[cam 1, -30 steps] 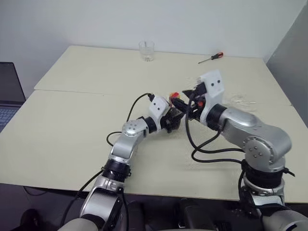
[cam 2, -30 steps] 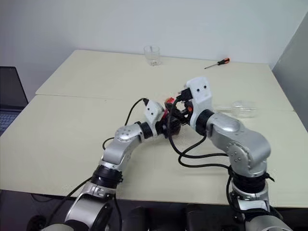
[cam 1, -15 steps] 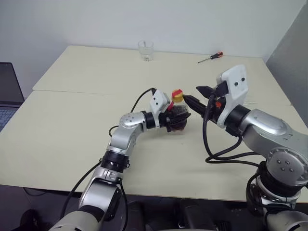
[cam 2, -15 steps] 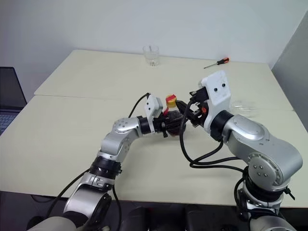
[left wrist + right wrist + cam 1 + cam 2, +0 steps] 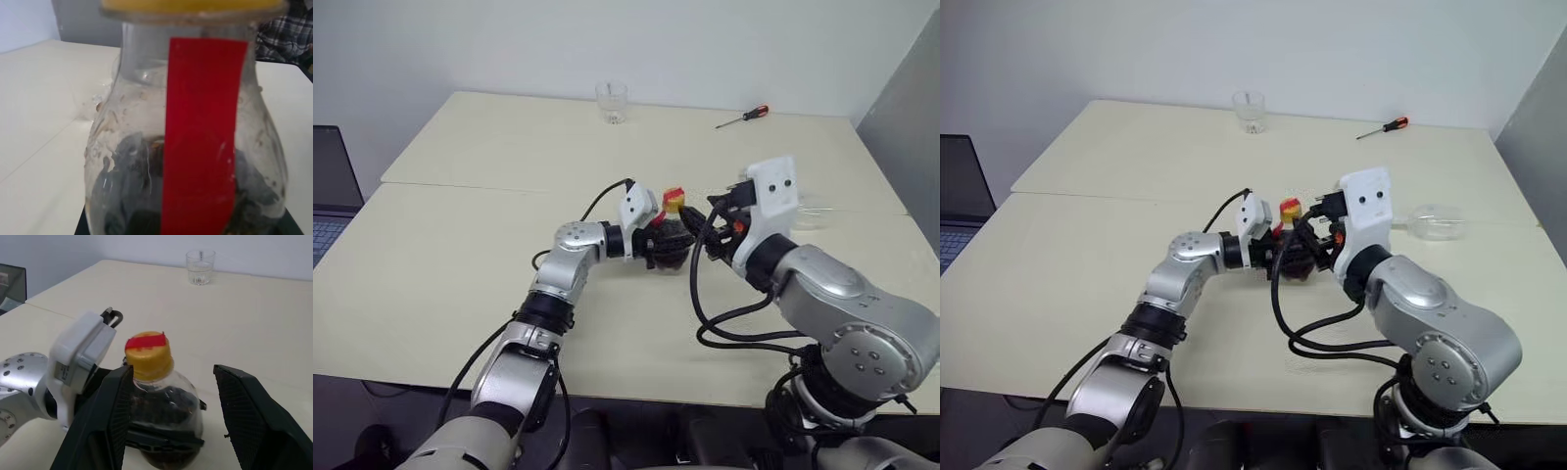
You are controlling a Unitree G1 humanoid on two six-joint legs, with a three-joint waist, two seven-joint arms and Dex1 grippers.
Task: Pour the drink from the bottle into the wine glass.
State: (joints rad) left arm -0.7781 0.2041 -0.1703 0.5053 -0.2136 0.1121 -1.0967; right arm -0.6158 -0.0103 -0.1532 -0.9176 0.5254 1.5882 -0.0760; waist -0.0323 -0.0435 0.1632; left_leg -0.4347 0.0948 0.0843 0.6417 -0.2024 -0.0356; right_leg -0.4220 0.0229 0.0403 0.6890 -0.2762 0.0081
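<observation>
The bottle [image 5: 673, 231] is held upright above the table's middle. It is small and round-bodied, with dark drink [image 5: 166, 418] in its lower half, a yellow cap [image 5: 148, 355] and a red strip [image 5: 203, 132] running down from the cap. My left gripper [image 5: 666, 251] reaches in from the left and is shut on its body. The right gripper [image 5: 171, 371] is open just right of the bottle, with its black fingers still short of the neck. The wine glass [image 5: 1436, 221] lies on its side at the right.
A short clear tumbler [image 5: 611, 102] stands at the table's far edge. A red-handled screwdriver [image 5: 742, 117] lies at the back right. A laptop [image 5: 331, 191] sits off the table's left side. Black cables loop under the right arm.
Half a second ago the right gripper stood off to the right of the bottle; it has since come nearer to the neck. The left gripper keeps its hold and the bottle has hardly moved.
</observation>
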